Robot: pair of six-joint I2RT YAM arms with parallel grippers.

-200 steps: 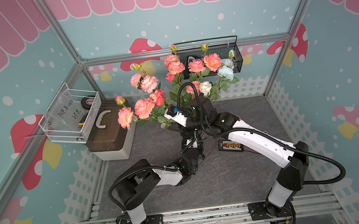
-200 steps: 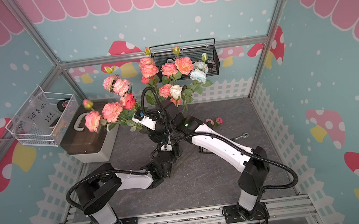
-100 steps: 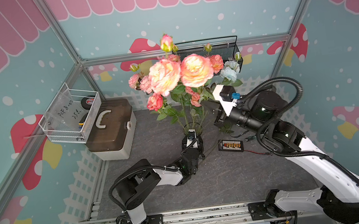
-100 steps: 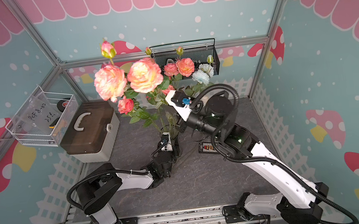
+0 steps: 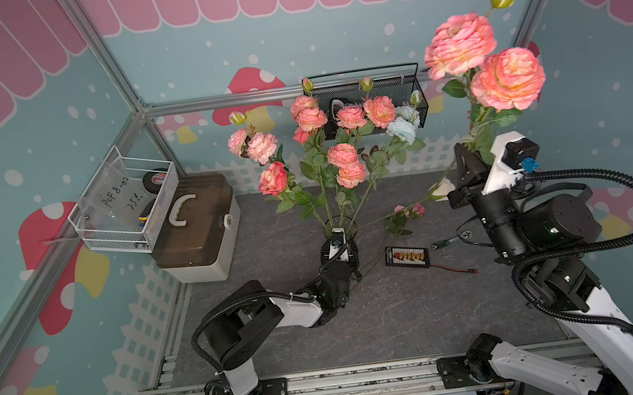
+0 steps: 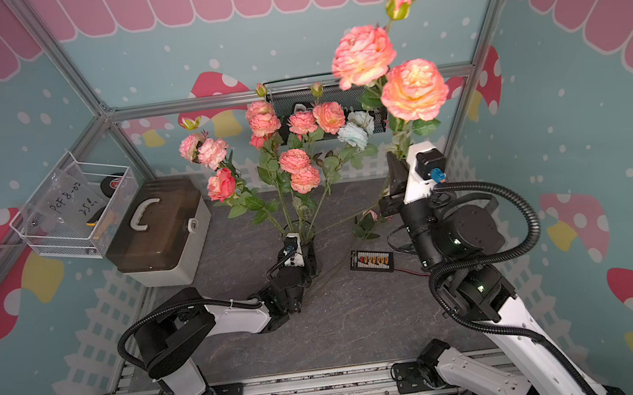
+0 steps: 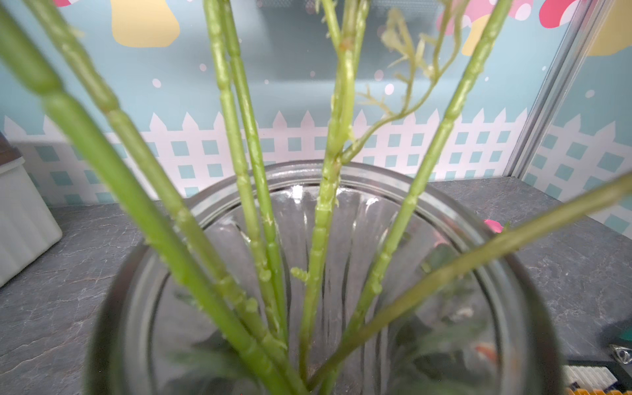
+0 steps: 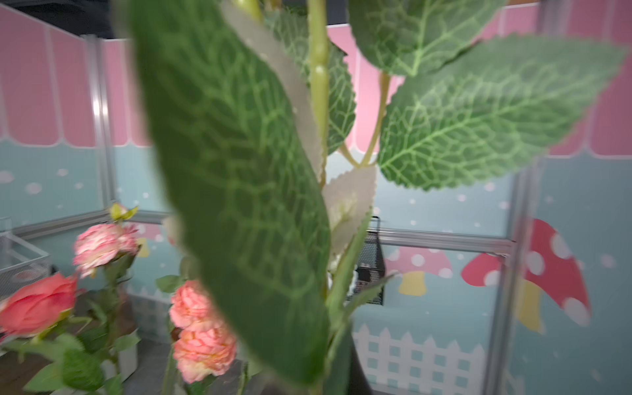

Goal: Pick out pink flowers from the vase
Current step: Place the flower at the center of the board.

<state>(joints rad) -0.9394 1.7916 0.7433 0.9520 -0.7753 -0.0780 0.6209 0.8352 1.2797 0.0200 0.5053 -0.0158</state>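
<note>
Right end effector [image 5: 474, 154] high, pointing upward (clamping pink flowers [image 5: 459, 44]).

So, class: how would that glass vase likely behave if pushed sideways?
Probably tip-prone: the vase is narrow under tall, spreading stems. Likely slippery and breakable, being clear ribbed glass. The left hand gripping it suggests it shifts easily.

10 o'clock: white plastic toolbox with a brown lid [image 5: 196, 224], white handle up | 9 o'clock, on the wall: white wire basket [image 5: 114, 233], black tape roll [image 5: 154, 178] inside | 12 o'clock: black mesh wall basket [image 5: 391, 86] | near centre on the grey stone-look tabletop [image 5: 381, 320]: small black board with orange connectors [image 5: 407, 256], thin red wire [image 5: 452, 268] running toward 4 o'clock
</note>
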